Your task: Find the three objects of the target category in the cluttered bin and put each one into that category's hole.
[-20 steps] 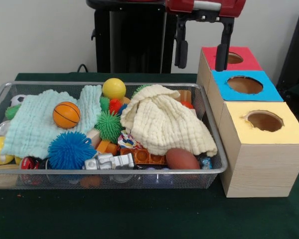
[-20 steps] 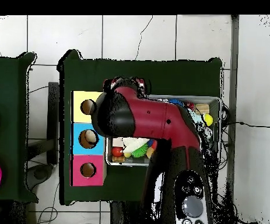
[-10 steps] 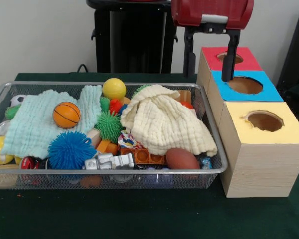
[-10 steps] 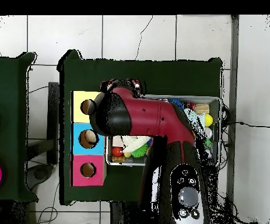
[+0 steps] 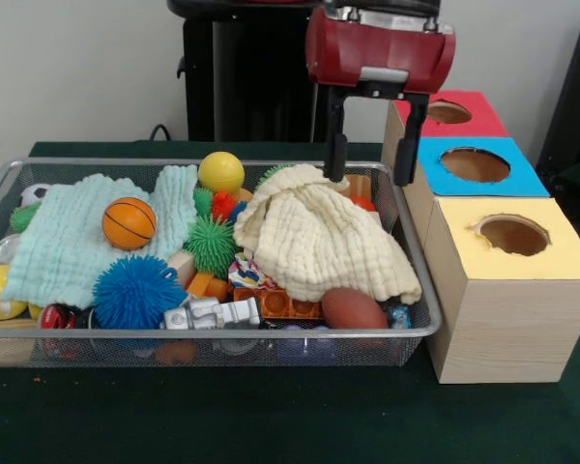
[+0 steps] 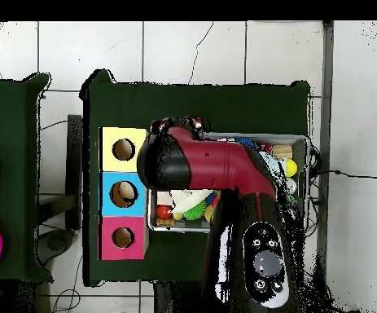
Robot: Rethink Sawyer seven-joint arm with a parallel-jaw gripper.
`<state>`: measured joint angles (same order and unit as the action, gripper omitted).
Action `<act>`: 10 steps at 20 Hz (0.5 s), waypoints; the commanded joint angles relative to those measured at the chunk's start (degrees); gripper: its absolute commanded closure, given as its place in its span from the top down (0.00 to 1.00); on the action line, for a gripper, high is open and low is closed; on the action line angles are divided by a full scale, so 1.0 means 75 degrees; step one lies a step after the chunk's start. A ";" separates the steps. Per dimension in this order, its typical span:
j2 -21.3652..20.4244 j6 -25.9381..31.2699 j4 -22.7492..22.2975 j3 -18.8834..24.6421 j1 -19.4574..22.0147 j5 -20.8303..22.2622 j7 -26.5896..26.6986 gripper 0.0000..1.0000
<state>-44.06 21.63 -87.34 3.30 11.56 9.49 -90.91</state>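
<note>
The silver wire-mesh bin [image 5: 420, 331] lies on the dark green table, full of toys and cloths. My gripper [image 5: 370, 170] hangs open and empty high above the bin's front right part. The hole [image 5: 475, 164] in the blue-topped box sits to the right of the gripper. In the overhead view the arm [image 6: 216, 167] covers most of the bin [image 6: 299, 138], and the blue box's hole [image 6: 124, 193] is in sight.
Red-topped box [image 5: 450, 112] behind and yellow-topped box [image 5: 513, 235] in front flank the blue one. The bin holds a mint cloth [image 5: 72, 232], orange basketball [image 5: 129, 222], yellow ball [image 5: 220, 172], blue spiky ball [image 5: 135, 290], green spiky ball [image 5: 211, 243], brown football [image 5: 354, 309] and silver robot figure [image 5: 213, 313].
The gripper has moved slightly left, still above the bin's front right part, and sits lower. Nothing in the bin has moved.
</note>
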 commanded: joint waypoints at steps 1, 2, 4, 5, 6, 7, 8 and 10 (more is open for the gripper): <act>0.0641 -0.0459 -0.0616 0.0773 0.0497 0.0766 0.0112 1.00; 0.0750 -0.0521 -0.0639 0.0739 0.0507 0.0810 0.0026 1.00; 0.0880 -0.0560 -0.0667 0.0713 0.0517 0.0877 -0.0106 1.00; 0.0932 -0.0503 -0.0681 0.0683 0.0509 0.0864 -0.0180 1.00; 0.1017 -0.0490 -0.0717 0.0658 0.0510 0.0856 -0.0256 1.00; 0.1061 -0.0554 -0.0754 0.0689 0.0540 0.0870 -0.0286 1.00; 0.1146 -0.0632 -0.0800 0.0736 0.0580 0.0879 -0.0329 1.00; 0.1260 -0.0696 -0.0854 0.0772 0.0599 0.0871 -0.0424 1.00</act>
<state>-40.12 18.32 -87.48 4.03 14.48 13.34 -90.91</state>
